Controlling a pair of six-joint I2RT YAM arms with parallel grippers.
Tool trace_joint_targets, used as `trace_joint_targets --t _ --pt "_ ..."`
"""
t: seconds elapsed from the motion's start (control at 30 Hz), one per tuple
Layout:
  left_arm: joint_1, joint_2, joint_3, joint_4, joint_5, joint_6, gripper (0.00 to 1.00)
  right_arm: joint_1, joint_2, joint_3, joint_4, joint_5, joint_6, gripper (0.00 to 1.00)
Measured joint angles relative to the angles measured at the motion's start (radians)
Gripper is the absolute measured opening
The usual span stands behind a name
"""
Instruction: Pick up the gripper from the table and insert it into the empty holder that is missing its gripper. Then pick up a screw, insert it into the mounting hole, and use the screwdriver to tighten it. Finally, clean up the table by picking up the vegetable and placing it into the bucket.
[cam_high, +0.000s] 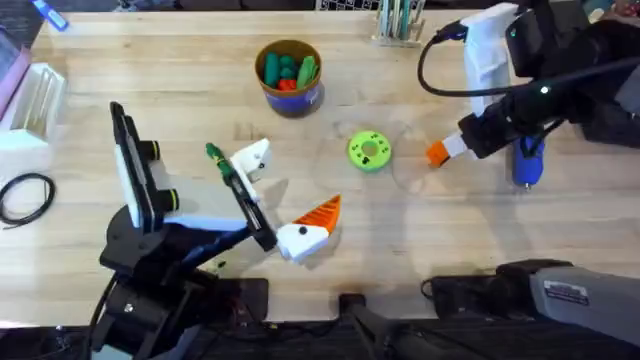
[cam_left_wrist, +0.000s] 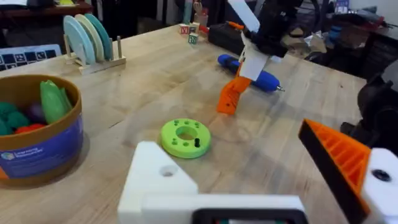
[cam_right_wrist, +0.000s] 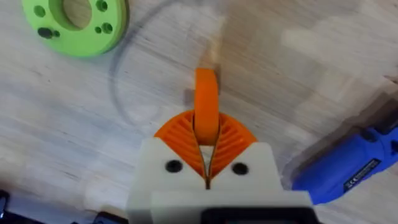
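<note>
Gripper (cam_high: 437, 153), the small orange finger, is pinched in your right claw (cam_right_wrist: 206, 134), tip pointing to 9 o'clock. Holder (cam_high: 252, 160) waits at 9 o'clock too, on your left claw (cam_high: 285, 200), which is spread wide. Bucket (cam_high: 289, 98) at 11 o'clock already holds toy veggies.

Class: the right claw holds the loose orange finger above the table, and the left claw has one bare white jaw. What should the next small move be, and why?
Probably carry the gripper left, toward the holder. The right claw is already shut on it, just off the table beside the screwdriver, while the left claw's holder has no orange pad and the other jaw does.
</note>
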Motion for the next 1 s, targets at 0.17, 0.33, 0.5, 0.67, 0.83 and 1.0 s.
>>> trace_joint_targets --t 0.17,0.33,0.5,0.67,0.83,1.0 --pt "0.0 0.0 0.0 0.0 0.0 0.002 0.987 0.019 -0.03 0.026 -0.046 0.0 -0.001 0.013" --pt "0.0 0.0 0.0 0.0 0.0 0.002 0.987 0.042 -0.181 0.076 -0.098 -0.058 0.03 0.012" --pt "0.0 0.0 0.0 0.0 0.0 0.002 0.987 0.034 -0.322 0.054 0.044 -0.393 0.09 0.01" --pt "0.0 0.0 0.0 0.0 0.0 0.002 0.987 0.059 -0.294 -0.053 0.375 -0.702 0.327 0.01" --pt "0.0 0.0 0.0 0.0 0.0 0.002 0.987 0.147 -0.166 -0.103 0.479 -0.862 0.569 0.01" --pt "0.0 0.0 0.0 0.0 0.0 0.002 0.987 0.255 -0.035 -0.104 0.567 -1.005 0.689 0.01"
